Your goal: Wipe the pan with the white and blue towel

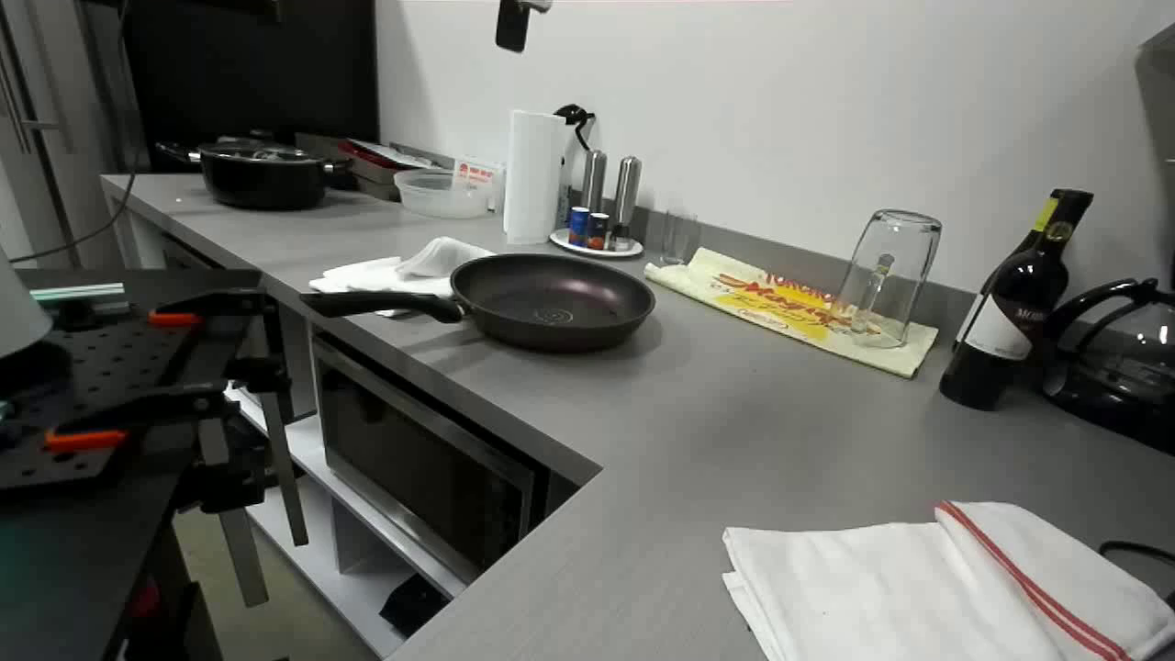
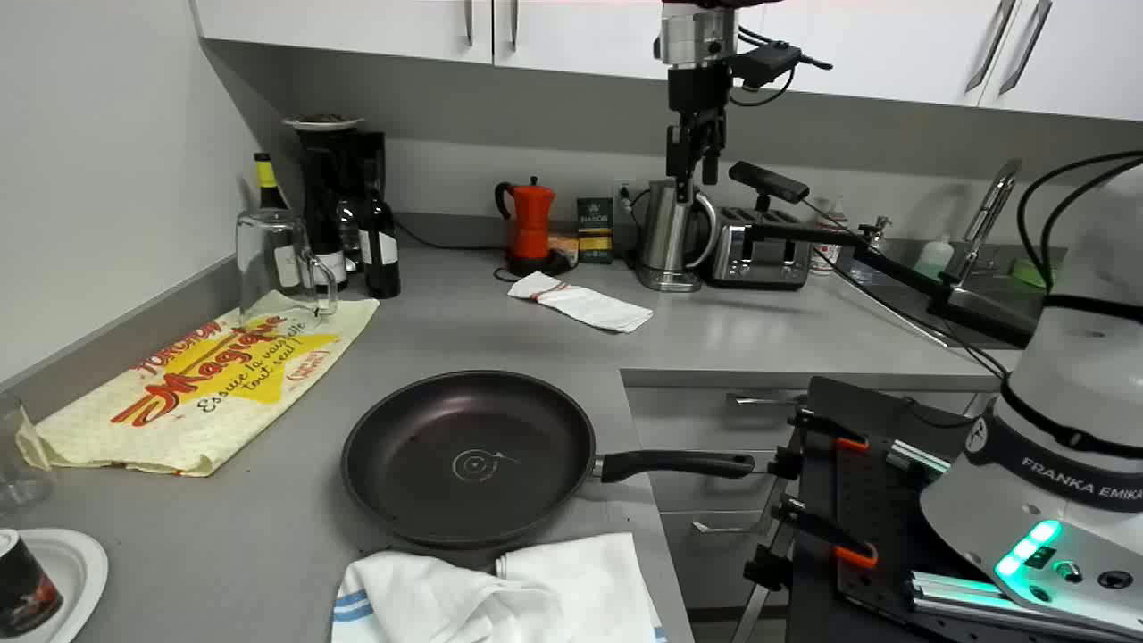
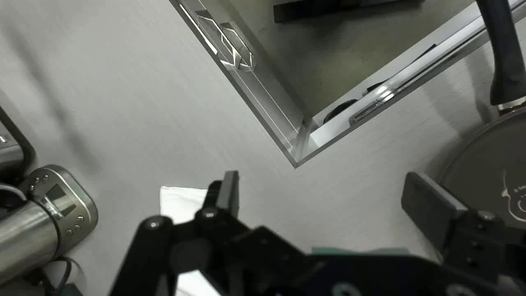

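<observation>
Blue-striped towel [image 2: 576, 589], grey counter [image 2: 232, 527], white cupboards [image 2: 589, 36].

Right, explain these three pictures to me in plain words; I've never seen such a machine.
The machine is a robot arm, with a two-sided pincer for grasping. Two pictures look in from outside it, from different places; the third is taken from its wrist, looking down past the pincer. On the grey counter lie a black frying pan, a white towel with blue stripes close beside it, a white cloth with red stripes, and a yellowish printed cloth with a glass mug on it. Nothing is held: the pincer stands open above the counter.
</observation>
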`<state>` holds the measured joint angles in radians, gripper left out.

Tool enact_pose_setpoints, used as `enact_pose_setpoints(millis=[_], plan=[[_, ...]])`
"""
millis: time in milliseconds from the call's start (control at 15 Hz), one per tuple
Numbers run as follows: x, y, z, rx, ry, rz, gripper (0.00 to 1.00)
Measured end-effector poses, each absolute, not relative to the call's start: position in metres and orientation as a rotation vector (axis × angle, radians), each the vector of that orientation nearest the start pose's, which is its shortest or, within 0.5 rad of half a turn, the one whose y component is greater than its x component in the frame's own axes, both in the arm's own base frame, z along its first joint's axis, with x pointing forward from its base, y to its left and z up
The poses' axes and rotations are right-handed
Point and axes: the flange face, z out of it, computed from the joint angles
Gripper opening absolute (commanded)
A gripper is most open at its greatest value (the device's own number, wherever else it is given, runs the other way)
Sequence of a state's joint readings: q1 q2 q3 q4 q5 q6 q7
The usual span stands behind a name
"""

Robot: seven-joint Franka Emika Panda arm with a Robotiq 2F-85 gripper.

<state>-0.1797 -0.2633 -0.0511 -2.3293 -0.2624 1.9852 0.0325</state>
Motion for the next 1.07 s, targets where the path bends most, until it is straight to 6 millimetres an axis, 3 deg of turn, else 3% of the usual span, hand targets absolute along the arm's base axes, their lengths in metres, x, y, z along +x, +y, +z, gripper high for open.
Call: enact_pose_setpoints(millis=[667, 1067], plan=[[0.441, -0.124, 0.428, -3.334, 0.241, 0.194, 1.0], [0.474, -0.117, 0.374, -3.328, 0.158, 0.186, 1.0]])
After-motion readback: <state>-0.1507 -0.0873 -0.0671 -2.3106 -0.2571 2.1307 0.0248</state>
